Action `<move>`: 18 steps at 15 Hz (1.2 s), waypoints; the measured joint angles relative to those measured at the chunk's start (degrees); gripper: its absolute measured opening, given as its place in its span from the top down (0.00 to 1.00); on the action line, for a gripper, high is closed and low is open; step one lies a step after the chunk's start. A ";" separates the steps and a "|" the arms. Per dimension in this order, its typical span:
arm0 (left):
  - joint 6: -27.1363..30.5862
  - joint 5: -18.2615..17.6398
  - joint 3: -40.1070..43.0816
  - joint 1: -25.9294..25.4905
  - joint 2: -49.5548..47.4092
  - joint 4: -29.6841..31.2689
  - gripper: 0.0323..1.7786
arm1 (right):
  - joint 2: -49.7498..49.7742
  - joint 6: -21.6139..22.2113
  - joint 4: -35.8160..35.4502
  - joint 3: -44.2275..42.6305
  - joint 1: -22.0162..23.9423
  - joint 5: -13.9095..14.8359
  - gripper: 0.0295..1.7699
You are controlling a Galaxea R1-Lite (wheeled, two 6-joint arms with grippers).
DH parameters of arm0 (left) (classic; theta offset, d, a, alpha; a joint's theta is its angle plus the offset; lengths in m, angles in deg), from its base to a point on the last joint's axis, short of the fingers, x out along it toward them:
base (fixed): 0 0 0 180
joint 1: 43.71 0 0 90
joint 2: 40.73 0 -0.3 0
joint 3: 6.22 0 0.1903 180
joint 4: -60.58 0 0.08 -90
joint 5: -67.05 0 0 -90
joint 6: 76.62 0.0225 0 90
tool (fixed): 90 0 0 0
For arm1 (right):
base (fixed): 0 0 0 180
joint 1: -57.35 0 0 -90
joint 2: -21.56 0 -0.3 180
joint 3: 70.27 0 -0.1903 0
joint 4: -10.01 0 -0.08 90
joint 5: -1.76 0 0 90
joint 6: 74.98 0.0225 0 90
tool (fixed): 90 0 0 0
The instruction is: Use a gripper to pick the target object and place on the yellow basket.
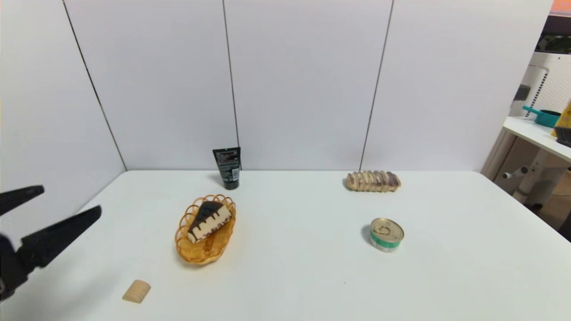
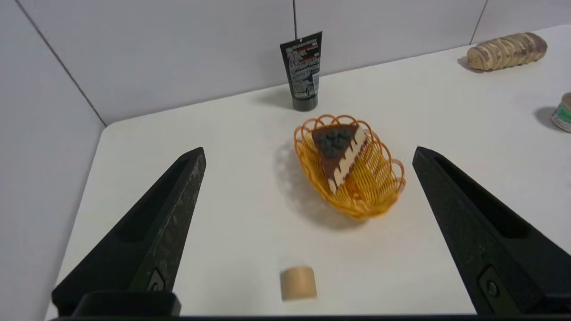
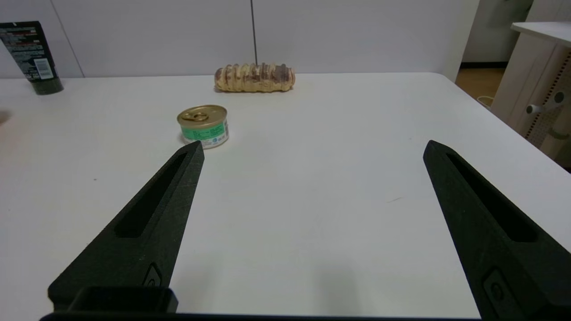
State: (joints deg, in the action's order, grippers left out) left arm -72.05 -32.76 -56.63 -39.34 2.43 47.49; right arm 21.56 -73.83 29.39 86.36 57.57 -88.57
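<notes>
One cake slice [image 1: 208, 220] is seen in the yellow basket [image 1: 192, 253]; one tube [image 1: 228, 168], loaf [image 1: 373, 181], can [image 1: 386, 234] and block [image 1: 137, 291] surround it. Left claw [image 1: 69, 202] and right claw [image 3: 312, 149] are held wide open, empty.

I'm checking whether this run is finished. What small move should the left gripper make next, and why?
Probably just pull the left gripper back to rest: the cake slice already lies in the yellow basket, and the gripper is open, empty and well clear of both. The right gripper is idle.

Bright even light, soft shadows, sharp.
</notes>
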 joint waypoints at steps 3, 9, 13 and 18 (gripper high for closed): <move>-1.90 2.01 11.34 -0.37 -14.87 -3.30 0.05 | 0.00 -0.02 0.00 0.00 -0.01 0.02 0.04; -1.41 10.19 26.36 -3.22 -36.60 -8.59 0.05 | 0.00 0.00 -0.02 0.00 -0.04 0.02 0.04; -6.99 11.39 26.99 -3.47 -42.01 -8.79 0.05 | 0.00 0.00 -0.02 0.00 -0.01 0.02 0.04; -7.88 11.46 27.04 -3.50 -43.18 -8.72 0.05 | 0.00 0.00 -0.02 0.00 -0.01 0.00 0.04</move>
State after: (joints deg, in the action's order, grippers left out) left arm -79.93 -21.30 -29.59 -42.84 -40.75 38.77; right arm 21.56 -73.83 29.37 86.36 57.56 -88.57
